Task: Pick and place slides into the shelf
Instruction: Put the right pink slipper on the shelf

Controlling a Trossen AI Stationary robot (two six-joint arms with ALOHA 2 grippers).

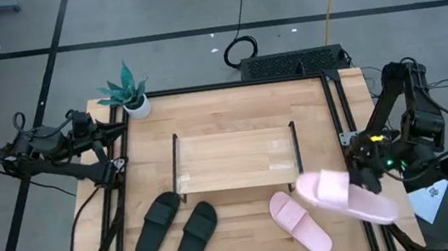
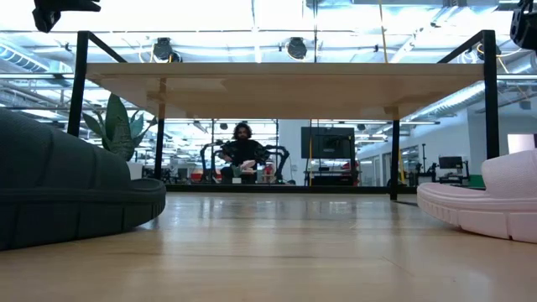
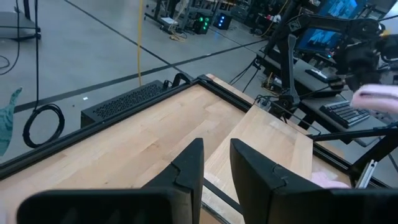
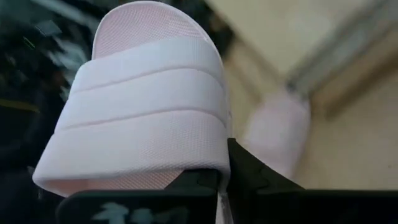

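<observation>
My right gripper [image 1: 366,178] is clamped on a pale pink slide [image 1: 346,197], lifted near the tabletop's [image 1: 230,107] front right corner. It looks light and springy foam, so I'd grip its sole edge. The left gripper [image 3: 214,163] waits, fingers slightly apart.

wooden tabletop [image 1: 245,226], light wood, black frame round edges. shelf [image 1: 236,160] standing mid-table, pale top board on thin black end frames. two black slides [image 1: 177,227] side by side in front of shelf, toward left. one pink slide [image 1: 299,222] flat toward right. small potted plant [image 1: 128,93] at back left corner.
</observation>
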